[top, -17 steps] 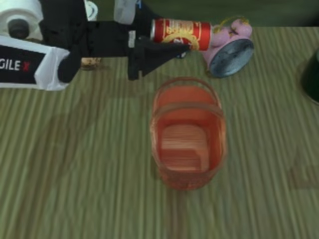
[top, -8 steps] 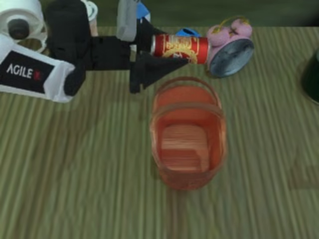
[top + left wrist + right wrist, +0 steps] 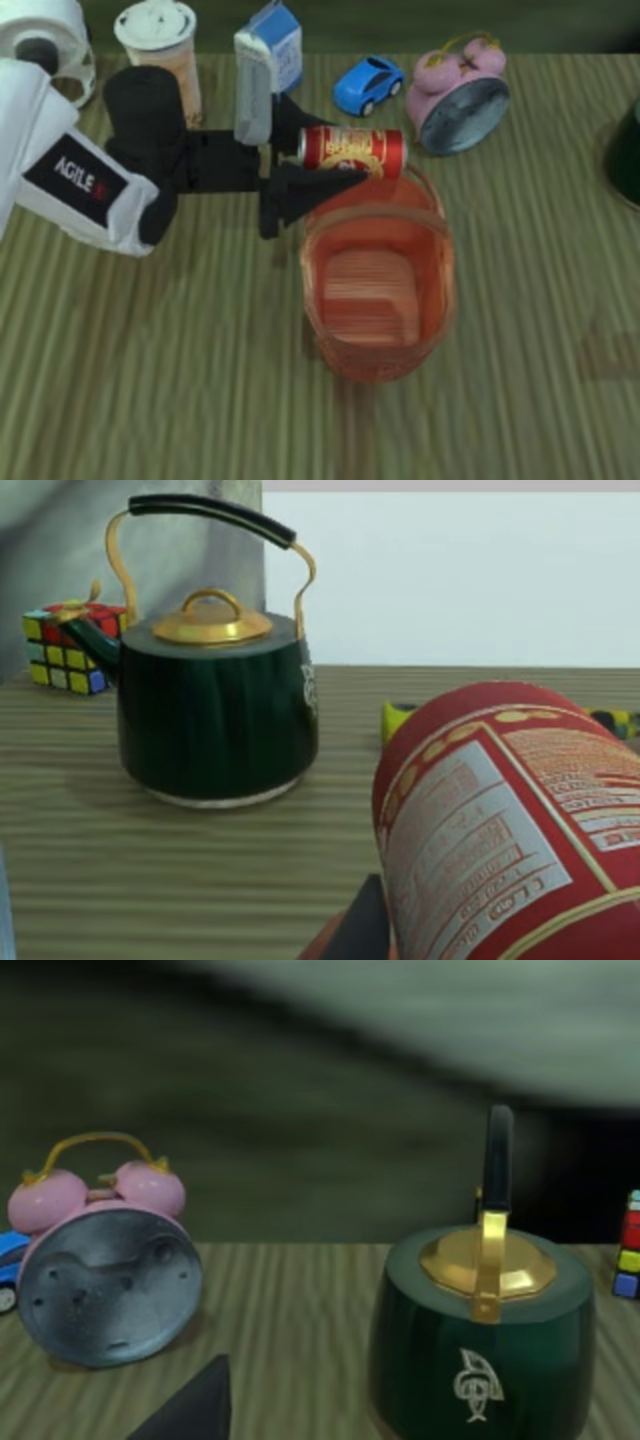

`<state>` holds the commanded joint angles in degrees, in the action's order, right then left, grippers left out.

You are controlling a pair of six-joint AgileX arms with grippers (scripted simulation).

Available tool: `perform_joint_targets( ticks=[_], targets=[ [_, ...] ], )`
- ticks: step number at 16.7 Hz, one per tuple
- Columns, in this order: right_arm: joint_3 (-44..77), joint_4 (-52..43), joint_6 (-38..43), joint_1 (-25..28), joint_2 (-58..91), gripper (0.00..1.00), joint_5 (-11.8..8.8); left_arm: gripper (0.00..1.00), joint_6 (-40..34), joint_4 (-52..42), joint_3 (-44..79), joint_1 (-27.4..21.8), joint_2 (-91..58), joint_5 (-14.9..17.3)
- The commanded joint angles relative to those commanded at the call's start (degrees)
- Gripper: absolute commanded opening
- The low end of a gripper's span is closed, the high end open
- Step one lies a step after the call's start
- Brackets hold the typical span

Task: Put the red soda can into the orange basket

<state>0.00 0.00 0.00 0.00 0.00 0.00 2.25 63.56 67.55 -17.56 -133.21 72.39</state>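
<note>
Red soda can [image 3: 352, 150] | clamped sideways in left hand [image 3: 322, 165] | seemingly over orange basket [image 3: 378, 290] rim (top view only)

Sitting along the table's far edge, left to right in the top view: paper roll [image 3: 42, 30], lidded cup [image 3: 160, 45], milk carton [image 3: 268, 62], blue toy car [image 3: 367, 84], pink alarm clock [image 3: 458, 95] standing upright. Standing at the right edge: dark green kettle [image 3: 212, 705] with gold lid. Resting beyond the kettle: colour cube [image 3: 66, 648].
</note>
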Motion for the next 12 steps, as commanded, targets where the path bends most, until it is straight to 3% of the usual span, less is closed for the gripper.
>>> perform_joint_targets(
  ticks=[2,12],
  targets=[
    [0.0,0.0,0.0,0.0,0.0,1.00,0.0,0.00,0.0,0.0,0.0,0.0,0.0,0.0],
    [0.0,0.0,0.0,0.0,0.0,1.00,0.0,0.75,0.0,0.0,0.0,0.0,0.0,0.0]
  ],
)
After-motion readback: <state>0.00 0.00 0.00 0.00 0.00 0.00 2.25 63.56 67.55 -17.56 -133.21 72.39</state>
